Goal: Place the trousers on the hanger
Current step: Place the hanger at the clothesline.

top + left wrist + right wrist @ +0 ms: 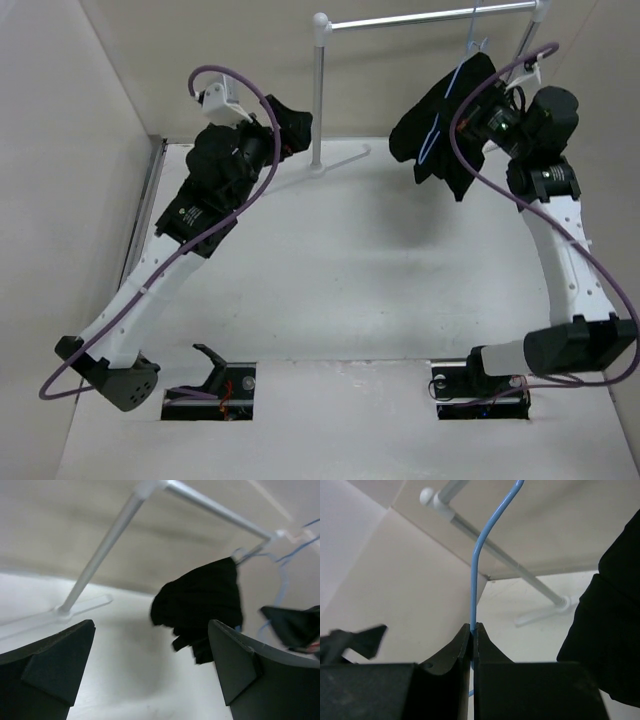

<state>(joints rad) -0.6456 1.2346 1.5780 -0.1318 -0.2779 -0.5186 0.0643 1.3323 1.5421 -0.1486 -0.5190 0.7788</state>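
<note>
The black trousers (445, 125) hang bunched over the pale-blue hanger (452, 90), whose hook is up by the white rack's bar. My right gripper (492, 100) is shut on the hanger's thin blue wire (474, 595), with the trousers at its right (607, 625). My left gripper (290, 125) is open and empty, raised near the rack's left post. In the left wrist view the trousers (200, 605) hang ahead between my open fingers (60, 660), with the blue hanger (282, 587) beside them.
The white tube garment rack has its top bar (430, 18) across the back, a left post (320, 90) and a T-shaped foot (340, 160) on the table. Walls close in at the left and back. The arm bases (210, 385) sit at the near edge.
</note>
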